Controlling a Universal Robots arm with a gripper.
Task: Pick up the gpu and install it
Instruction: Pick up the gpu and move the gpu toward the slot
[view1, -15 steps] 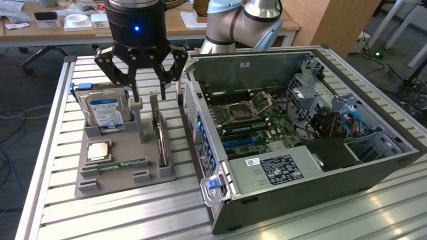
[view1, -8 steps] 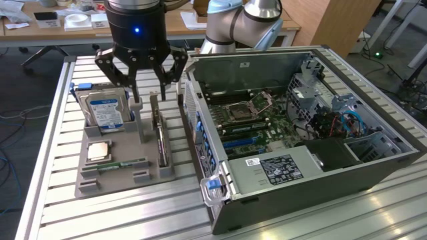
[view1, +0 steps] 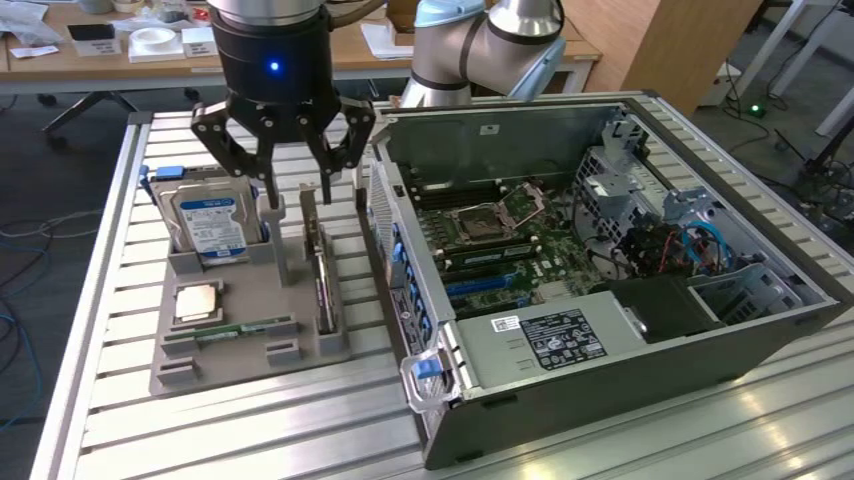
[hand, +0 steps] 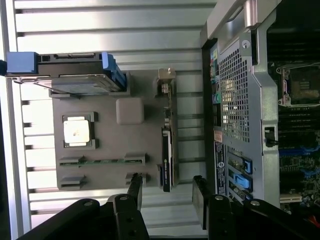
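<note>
1. A grey holder is being carried by the slatted tabletop, at the left in the exterior view.
2. The gpu is being held upright on its edge in that holder, just beside the open computer case.
3. The hand is being held wide, gripping nothing, just above the gpu's far end, with the card lined up between its fingers.
</note>
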